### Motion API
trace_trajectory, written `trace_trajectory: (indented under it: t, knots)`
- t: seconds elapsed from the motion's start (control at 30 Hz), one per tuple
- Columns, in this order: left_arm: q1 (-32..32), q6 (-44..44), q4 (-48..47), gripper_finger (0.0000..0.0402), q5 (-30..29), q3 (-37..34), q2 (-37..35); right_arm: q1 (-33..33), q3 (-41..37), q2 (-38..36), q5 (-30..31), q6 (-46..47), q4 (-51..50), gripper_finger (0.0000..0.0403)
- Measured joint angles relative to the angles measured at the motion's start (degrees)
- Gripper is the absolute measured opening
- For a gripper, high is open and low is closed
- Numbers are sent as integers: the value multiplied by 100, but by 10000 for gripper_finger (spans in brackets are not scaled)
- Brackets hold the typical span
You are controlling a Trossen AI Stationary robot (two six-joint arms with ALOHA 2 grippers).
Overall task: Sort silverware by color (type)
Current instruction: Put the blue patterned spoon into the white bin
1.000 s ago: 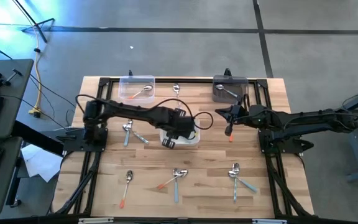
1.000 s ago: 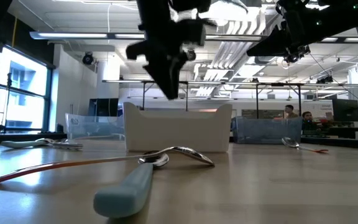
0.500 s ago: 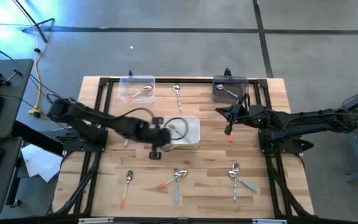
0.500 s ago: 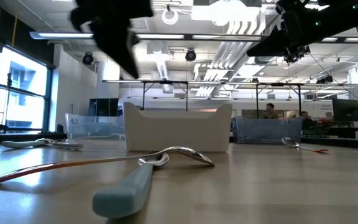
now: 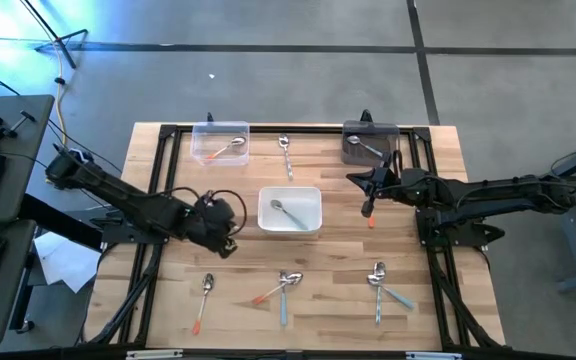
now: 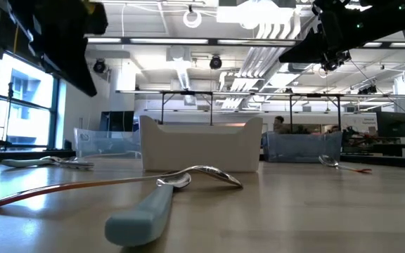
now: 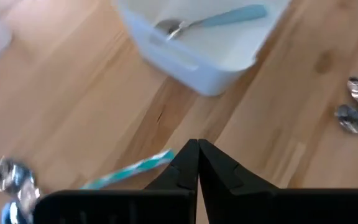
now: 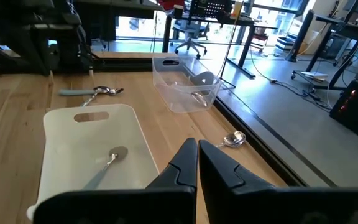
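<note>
The silverware lies spread over the wooden table. A light-blue-handled spoon [image 5: 284,213] [image 7: 219,17] lies in the white bin [image 5: 311,196]. One spoon rests in the clear bin [image 5: 220,143] and a silver one in the grey bin [image 5: 370,144]. My left gripper [image 5: 228,243] [image 7: 197,155] is shut and hangs above the table left of the white bin, over a blue-handled spoon [image 7: 129,172]. My right gripper [image 5: 368,203] [image 8: 197,150] is shut and hovers right of the white bin, above an orange-handled spoon [image 5: 371,222] [image 6: 339,166].
Loose spoons lie near the near edge: an orange-handled one [image 5: 205,296], a crossed orange and blue pair [image 5: 282,289], and a silver and blue group [image 5: 380,284]. A silver spoon [image 5: 284,146] lies between the clear and grey bins. Black frame rails [image 5: 149,270] run along both sides.
My left arm has drawn back from over the white bin toward the table's left edge and a little nearer, staying above the table. The light-blue spoon inside the white bin, covered by the arm before, now shows.
</note>
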Motion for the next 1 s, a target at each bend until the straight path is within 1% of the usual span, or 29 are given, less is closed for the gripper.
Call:
trace_trajectory:
  t: [0.07,0.13,0.33,0.6,0.7,0.87,1.0]
  knots:
    - [28,-382,-136,4,21,-115,25,0,0,0,0,4,8,0]
    - [92,-469,-202,15,143,-167,93,0,0,0,-2,4,8,0]
    - [343,345,-287,69,565,-175,190,0,0,0,-7,4,69,0]
    - [1074,2094,-293,147,1549,-175,192,0,0,0,-11,7,78,0]
    - [1313,2915,-293,167,1755,-175,192,0,0,1,-11,7,78,0]
    - [1544,4543,-238,181,1790,-175,223,0,0,2,-11,7,78,0]
    - [1755,5336,-219,179,1794,-168,366,0,0,2,-11,7,74,0]
